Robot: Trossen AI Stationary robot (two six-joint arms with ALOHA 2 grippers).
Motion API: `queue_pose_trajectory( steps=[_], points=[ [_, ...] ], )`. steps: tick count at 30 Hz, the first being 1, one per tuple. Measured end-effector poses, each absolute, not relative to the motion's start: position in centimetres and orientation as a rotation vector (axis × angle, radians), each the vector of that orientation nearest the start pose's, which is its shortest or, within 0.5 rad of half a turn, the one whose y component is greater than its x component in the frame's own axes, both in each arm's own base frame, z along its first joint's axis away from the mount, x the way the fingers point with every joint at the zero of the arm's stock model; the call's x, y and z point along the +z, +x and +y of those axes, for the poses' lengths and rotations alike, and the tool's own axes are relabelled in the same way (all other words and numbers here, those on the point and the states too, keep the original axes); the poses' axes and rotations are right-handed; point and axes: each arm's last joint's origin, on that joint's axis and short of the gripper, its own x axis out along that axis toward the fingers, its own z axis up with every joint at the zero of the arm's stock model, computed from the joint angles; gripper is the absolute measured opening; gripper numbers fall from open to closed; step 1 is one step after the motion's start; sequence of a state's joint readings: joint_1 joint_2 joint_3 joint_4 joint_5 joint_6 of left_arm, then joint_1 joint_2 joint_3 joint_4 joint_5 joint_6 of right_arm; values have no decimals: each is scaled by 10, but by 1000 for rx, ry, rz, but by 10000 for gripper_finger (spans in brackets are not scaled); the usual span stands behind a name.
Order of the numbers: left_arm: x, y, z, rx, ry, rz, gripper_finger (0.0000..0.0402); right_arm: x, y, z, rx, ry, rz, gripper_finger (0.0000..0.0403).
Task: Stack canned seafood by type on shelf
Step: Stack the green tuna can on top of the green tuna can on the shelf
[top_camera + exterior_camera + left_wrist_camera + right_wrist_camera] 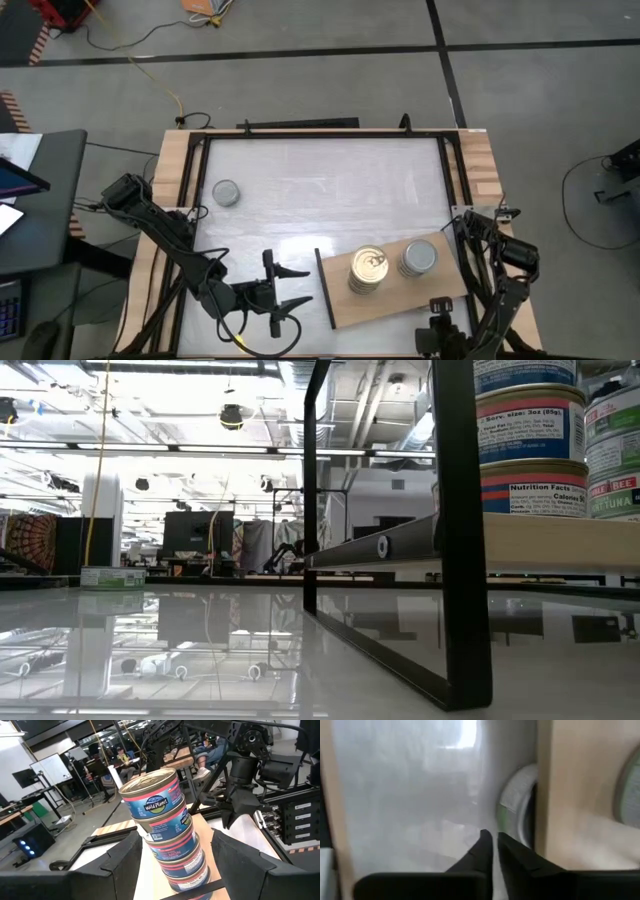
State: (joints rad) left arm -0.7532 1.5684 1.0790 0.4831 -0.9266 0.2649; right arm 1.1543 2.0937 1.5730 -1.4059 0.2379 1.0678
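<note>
The shelf (392, 298), a light wooden board on a dark frame, stands raised at the table's near right. On it are a stack of gold-lidded cans (368, 268) and a stack of silver-lidded cans (418, 258). One more can (227, 193) stands alone on its base at the far left. My left gripper (305, 286) is open and level, short of the shelf's left end, and the gold stack (165, 830) shows between its fingers, untouched. My right gripper (494, 840) is shut, tilted down over the table beside the board's edge, holding nothing.
In the right wrist view a green-labelled can (516, 805) shows partly hidden behind the board's edge (542, 795). Wooden side rails (170, 180) and black frame bars border the white tabletop (330, 190). My right arm (245, 775) stands to the right of the stacks.
</note>
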Motion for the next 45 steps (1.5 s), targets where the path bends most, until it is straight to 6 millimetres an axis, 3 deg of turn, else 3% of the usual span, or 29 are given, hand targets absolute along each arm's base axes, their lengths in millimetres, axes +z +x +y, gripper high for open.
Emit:
queue_pose_trajectory(
  steps=[9,13,17,28,33,41,45],
  points=[
    [304,270,-222,171,273,31,228,168,148,324,-232,-499,1455,183],
    [304,270,-222,171,274,32,228,157,147,319,-229,-515,1460,202],
    [304,270,-222,171,274,32,228,150,147,319,-185,-516,1453,183],
    [304,270,-222,168,274,32,228,158,143,329,-153,-433,1511,67],
    [304,270,-222,167,273,31,228,160,141,333,-128,-413,1522,56],
    [304,270,-222,167,261,30,228,161,132,334,-95,-377,1692,55],
    [304,270,-222,167,265,34,228,168,129,344,-38,-333,1709,55]
  ],
)
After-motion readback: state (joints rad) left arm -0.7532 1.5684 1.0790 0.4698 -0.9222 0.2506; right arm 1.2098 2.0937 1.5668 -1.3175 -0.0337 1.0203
